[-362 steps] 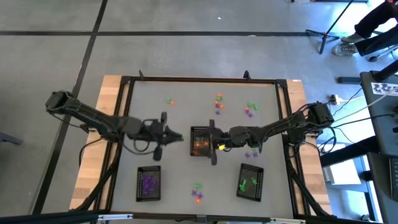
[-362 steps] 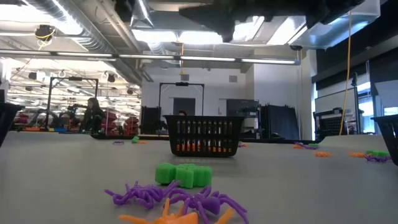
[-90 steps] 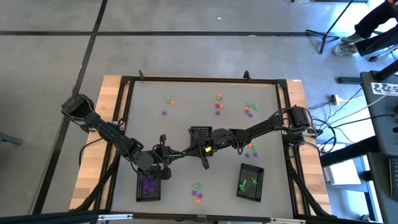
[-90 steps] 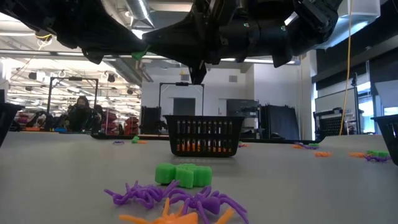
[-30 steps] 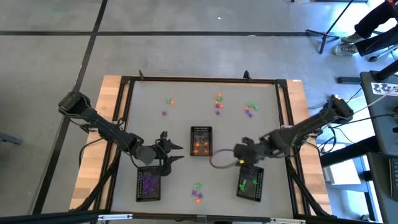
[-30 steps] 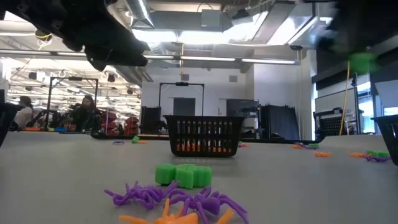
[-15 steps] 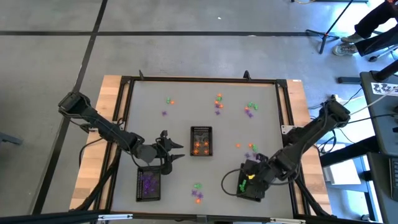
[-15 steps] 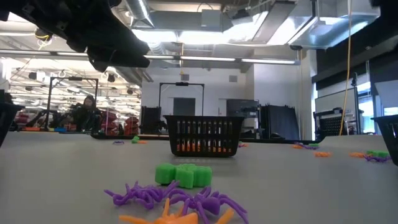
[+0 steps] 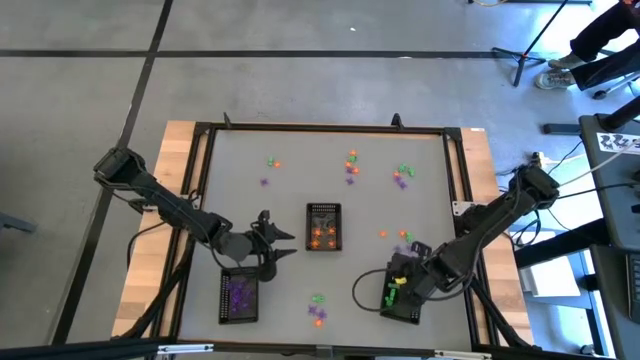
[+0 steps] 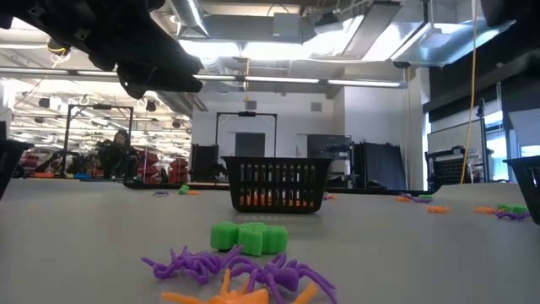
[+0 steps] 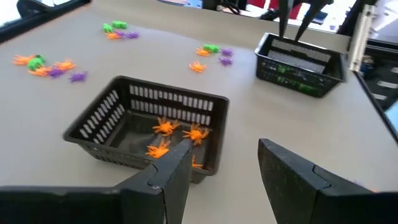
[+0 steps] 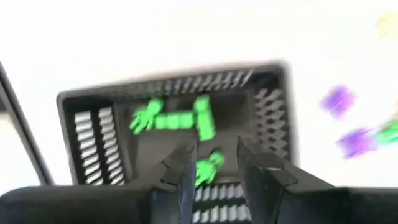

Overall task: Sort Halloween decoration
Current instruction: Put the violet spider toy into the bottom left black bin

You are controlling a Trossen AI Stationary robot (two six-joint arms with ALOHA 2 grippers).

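Low view: purple spiders (image 10: 245, 272) and green piece (image 10: 249, 237) front middle tray (image 10: 278, 184).

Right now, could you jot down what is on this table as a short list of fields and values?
Middle tray: black mesh tray holding orange spider trinkets
Left tray: black mesh tray with purple trinkets
Right tray: black mesh tray with green trinkets
Loose trinkets: mixed orange, purple and green pieces on the grey table
Left gripper: open, empty, beside the middle tray
Right gripper: open over the right tray
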